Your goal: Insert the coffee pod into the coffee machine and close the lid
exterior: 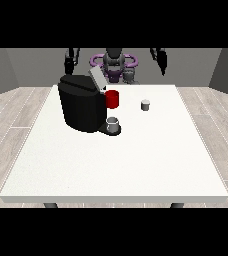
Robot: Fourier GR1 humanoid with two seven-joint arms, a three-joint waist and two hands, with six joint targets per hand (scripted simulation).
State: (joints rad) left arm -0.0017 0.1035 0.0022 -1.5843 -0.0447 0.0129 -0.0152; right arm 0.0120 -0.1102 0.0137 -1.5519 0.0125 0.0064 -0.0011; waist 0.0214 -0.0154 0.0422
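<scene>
nearest us a small grey cup (113, 125) stands on the coffee machine (83, 102) base, contents not visible. lid (97, 80) is up. coffee pod (145, 105) sits on the worktop (116, 165), apart. red pod holder on the machine. both hands (71, 61) (159, 57) raised; we cannot tell their fingers.

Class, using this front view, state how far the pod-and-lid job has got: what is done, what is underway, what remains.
Done: nothing yet. The lid of the machine stands open, and the pod sits alone on the table. Underway: nothing is held; the robot hand at the view's left and the one at the right hang raised above the far edge. Left: pick up the pod, insert it, close the lid.
</scene>
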